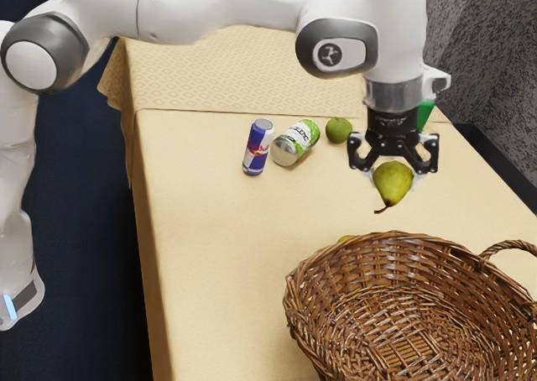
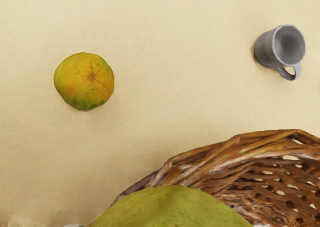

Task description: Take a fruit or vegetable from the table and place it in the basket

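Yellow-green pear with a thin dark stem point(image 2: 172, 207): clamped in the black two-finger gripper point(image 1: 393, 171), 1 finger on each side, stem end down. Gripper closed on it. Pear is up in the air above the cream cloth-covered surface point(image 1: 210, 255), near the basket, not down inside it.

Basket: brown woven wicker, round, open top point(image 1: 302, 314), with a looped wicker handle point(image 1: 506, 246) on the rim toward the exterior view's right. Stands on the surface. From the wrist view, pear overlaps part of the basket's rim.

Round orange-green citrus fruit point(image 2: 84, 81) on the surface, just outside the basket, apart from it. Grey mug with 1 handle point(image 2: 289, 46) also on the surface, outside the basket, well apart from the citrus.

Farther out, 2 cans near each other: slim blue-and-silver can with red marking point(image 1: 258, 148), upright, and a green-and-white can with silver end point(image 1: 295, 142), lying on its side. Small round green fruit point(image 1: 339, 130) just beside the green-and-white one, toward the exterior view's right. Bright green item point(image 1: 425, 114) behind the gripper, mostly hidden, can't identify it.

White arm point(image 1: 218, 10) comes in from the exterior view's upper left, reaching over the surface. Rough grey wall point(image 1: 491, 70) beyond.
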Available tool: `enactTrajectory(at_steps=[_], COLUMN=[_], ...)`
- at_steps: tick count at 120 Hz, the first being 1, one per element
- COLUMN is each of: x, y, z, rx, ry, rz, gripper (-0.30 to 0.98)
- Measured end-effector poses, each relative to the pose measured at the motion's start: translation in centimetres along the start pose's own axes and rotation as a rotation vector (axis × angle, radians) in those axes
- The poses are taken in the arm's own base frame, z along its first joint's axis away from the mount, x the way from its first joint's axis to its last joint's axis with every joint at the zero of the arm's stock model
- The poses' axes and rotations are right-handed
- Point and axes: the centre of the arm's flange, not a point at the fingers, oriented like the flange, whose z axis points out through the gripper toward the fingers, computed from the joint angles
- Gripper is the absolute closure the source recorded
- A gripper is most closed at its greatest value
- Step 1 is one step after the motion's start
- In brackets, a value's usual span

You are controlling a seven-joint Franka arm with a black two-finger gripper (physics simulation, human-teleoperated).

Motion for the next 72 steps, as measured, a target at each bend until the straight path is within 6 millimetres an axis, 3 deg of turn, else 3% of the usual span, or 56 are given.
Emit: enactTrajectory(at_steps=[12,27,36,58,72], x=[-6.2,-9.8,-10.0,-10.9,-7.0], y=[1.6,3.6,4.4,4.6,4.1], z=[-0.7,2.8,4.1,5.1,3.6], rx=[-0.021,-0.005,-0.004,0.004,-0.015], ry=[-0.051,-0.107,-0.119,-0.107,-0.101], rz=[0.084,0.123,0.118,0.115,-0.002], gripper=[0.32,0.32,0.32,0.09,0.04])
